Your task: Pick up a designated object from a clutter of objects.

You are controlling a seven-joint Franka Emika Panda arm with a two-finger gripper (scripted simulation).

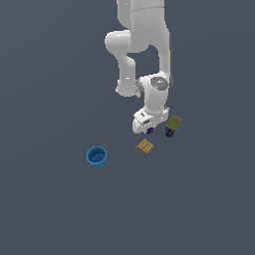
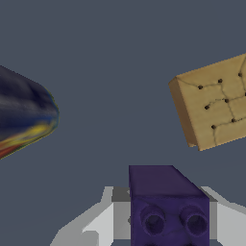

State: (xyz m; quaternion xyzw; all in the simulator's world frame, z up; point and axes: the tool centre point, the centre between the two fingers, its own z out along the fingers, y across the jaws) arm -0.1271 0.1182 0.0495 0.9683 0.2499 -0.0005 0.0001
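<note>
Hand (image 1: 148,128) fingers are seen flanking the purple block (image 2: 168,211) in the wrist view, seemingly gripping it; lifting from the table (image 1: 50,209) is judged outstanding.

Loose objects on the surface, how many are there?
4. Blue cup sits apart toward the exterior view's left. Tan tile lies below the tool. Purple block sits between the tool's fingers. Olive-green cylinder lies beside it. The arm may hide more.

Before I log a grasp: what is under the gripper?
The purple piece sits between the gripper's fingers, studs visible. From the exterior view the hand covers most of it; contact can't be confirmed.
</note>
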